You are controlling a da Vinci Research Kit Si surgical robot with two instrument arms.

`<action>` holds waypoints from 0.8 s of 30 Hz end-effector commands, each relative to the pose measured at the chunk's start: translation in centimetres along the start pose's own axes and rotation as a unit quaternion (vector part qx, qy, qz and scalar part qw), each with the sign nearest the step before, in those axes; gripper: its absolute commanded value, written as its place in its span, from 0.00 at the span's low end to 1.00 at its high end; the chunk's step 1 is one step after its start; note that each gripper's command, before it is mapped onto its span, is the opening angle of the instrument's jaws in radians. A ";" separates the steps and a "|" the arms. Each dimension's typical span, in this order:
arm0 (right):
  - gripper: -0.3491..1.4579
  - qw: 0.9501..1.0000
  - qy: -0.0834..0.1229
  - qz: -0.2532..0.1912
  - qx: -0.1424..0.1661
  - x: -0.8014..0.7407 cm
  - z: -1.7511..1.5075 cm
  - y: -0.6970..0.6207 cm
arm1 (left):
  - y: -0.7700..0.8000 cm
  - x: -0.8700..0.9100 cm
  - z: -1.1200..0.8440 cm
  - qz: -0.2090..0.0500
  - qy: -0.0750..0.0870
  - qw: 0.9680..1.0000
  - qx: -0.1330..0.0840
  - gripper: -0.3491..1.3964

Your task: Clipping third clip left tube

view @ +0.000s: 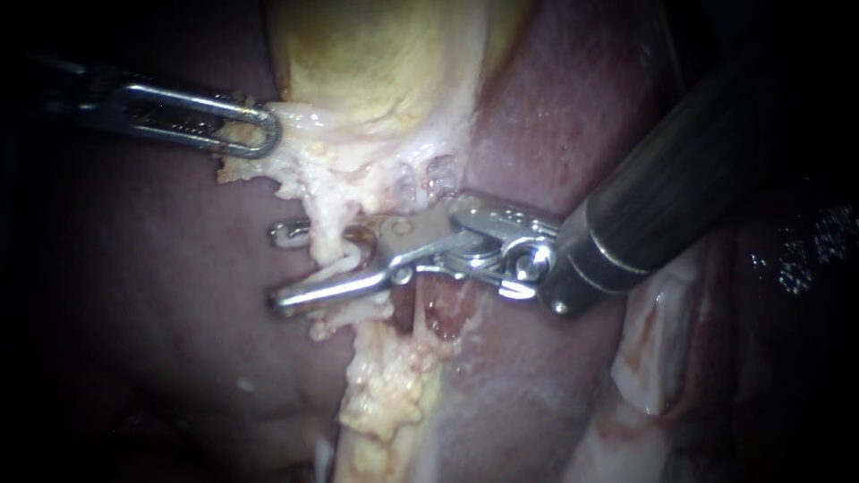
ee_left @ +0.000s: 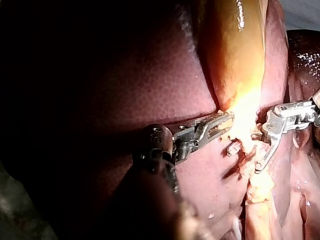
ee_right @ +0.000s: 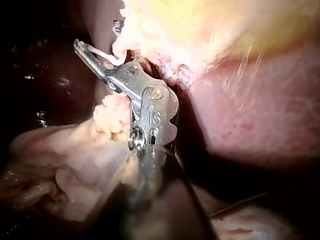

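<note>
The left tube (view: 327, 228) is a pale strand running down from the gallbladder (view: 376, 63) over the liver (view: 161, 268). My right instrument (view: 283, 266) comes in from the upper right. Its jaws stand apart, one on each side of the left tube, with a gap showing. The same jaws (ee_left: 245, 159) straddle the strand in the left wrist view. In the right wrist view one jaw of the right instrument (ee_right: 97, 35) is half hidden behind tissue. My left instrument (view: 255, 130) is shut on the pale tissue at the gallbladder's lower edge (ee_left: 225, 122). I cannot make out a clip.
A thinner second strand (view: 416, 304) runs just right of the left tube, under the right instrument's hinge. Lumpy yellow fat (view: 385, 394) hangs below the jaws. Pale folded tissue (view: 653, 358) lies at the lower right.
</note>
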 end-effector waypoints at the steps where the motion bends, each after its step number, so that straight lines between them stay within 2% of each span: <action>1: 0.46 1.000 0.000 0.000 0.002 0.03 -0.01 -0.04 | 0.00 0.00 0.00 0.000 0.000 1.000 0.000 0.00; 7: 0.44 1.000 0.003 0.010 0.009 0.31 -0.04 -0.30 | 0.00 0.00 -0.01 0.000 0.000 1.000 0.000 0.00; 11: 0.43 1.000 0.004 0.014 0.011 0.44 -0.06 -0.40 | 0.00 0.00 -0.01 0.000 0.000 1.000 0.000 0.00; 17: 0.39 1.000 0.004 0.017 0.012 0.45 -0.05 -0.42 | 0.00 0.00 -0.01 0.000 0.000 1.000 0.000 0.00; 24: 0.24 1.000 0.004 0.025 0.013 0.44 -0.09 -0.44 | 0.00 0.00 -0.01 0.000 0.000 1.000 0.000 0.00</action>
